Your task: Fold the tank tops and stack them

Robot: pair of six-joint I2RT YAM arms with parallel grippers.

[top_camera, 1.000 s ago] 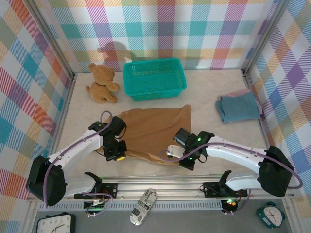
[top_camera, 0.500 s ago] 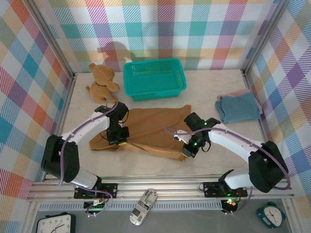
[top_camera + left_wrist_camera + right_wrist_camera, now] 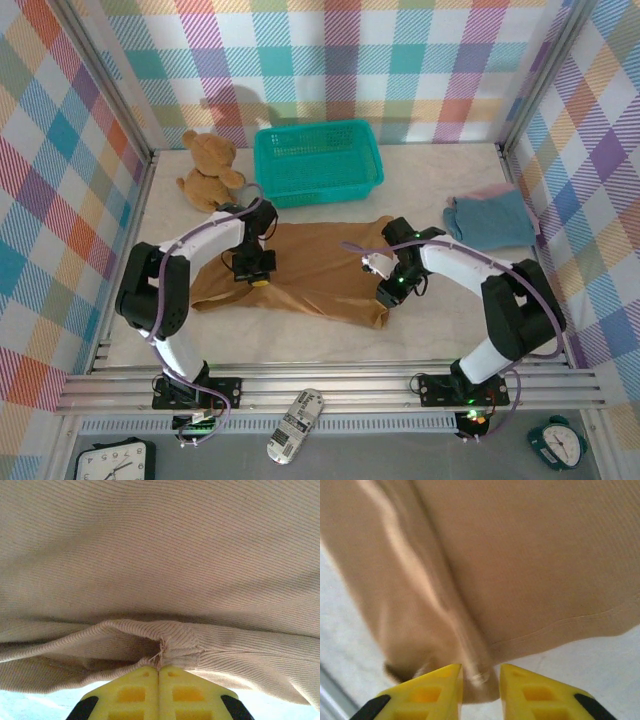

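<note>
My left gripper [image 3: 159, 672]: jaws pressed together, pinching the ochre tank top [image 3: 320, 265] seam.
My right gripper [image 3: 481, 672]: jaws apart, cloth fold between them.

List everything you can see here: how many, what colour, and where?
brown top: one, ochre, mid-table, partly folded
blue top: one, slate blue, folded, table's right side
pink top: one, pink, edge peeking from under the blue top
basket: one, teal, back of table
teddy: one, brown, left of basket
table: one, pale
dark clock: one, dark frame, below table, left
teal clock: one, teal, below table, right
remote-like gadget: one, grey-white, below the rail
left gripper: one, yellow fingers, shut on brown top
right gripper: one, yellow fingers, parted around brown top's edge
</note>
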